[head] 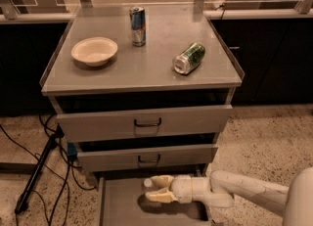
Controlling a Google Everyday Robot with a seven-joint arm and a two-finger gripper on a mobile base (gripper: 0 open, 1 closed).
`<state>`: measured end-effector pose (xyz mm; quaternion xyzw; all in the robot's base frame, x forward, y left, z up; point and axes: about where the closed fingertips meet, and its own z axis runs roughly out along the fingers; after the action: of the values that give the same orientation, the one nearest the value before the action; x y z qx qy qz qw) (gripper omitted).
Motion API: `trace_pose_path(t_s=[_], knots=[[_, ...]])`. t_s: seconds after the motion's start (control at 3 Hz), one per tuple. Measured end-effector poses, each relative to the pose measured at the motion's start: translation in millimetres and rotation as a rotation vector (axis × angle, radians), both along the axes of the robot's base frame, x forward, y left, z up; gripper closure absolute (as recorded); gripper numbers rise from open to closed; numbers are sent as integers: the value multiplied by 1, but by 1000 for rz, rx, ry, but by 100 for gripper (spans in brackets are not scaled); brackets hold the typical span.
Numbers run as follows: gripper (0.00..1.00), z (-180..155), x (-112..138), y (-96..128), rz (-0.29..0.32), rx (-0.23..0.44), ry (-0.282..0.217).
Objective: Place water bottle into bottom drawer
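Observation:
The bottom drawer (122, 205) is pulled out at the foot of the cabinet, its flat grey floor showing. My gripper (156, 189) reaches in from the right and hovers just above that floor, casting a shadow on it. Its cream fingers (162, 179) are closed around the water bottle (148, 183). Only the bottle's white cap and a little of its clear body show between them. The bottle is roughly upright with its cap pointing up.
On the cabinet top stand a white bowl (94, 50), an upright blue-silver can (138, 26) and a green can (189, 58) on its side. The two upper drawers (146, 122) stick out slightly above the gripper. Cables and a black stand leg (36, 171) lie on the floor at left.

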<state>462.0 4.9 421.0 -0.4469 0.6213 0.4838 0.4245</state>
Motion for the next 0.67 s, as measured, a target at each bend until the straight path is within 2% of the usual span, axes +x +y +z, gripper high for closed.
trace_pose_path(t_s=[0.33,0.67], knots=[[100,-1,0,1,-1,2,3],[100,-8,6,1,-27,44,-9]])
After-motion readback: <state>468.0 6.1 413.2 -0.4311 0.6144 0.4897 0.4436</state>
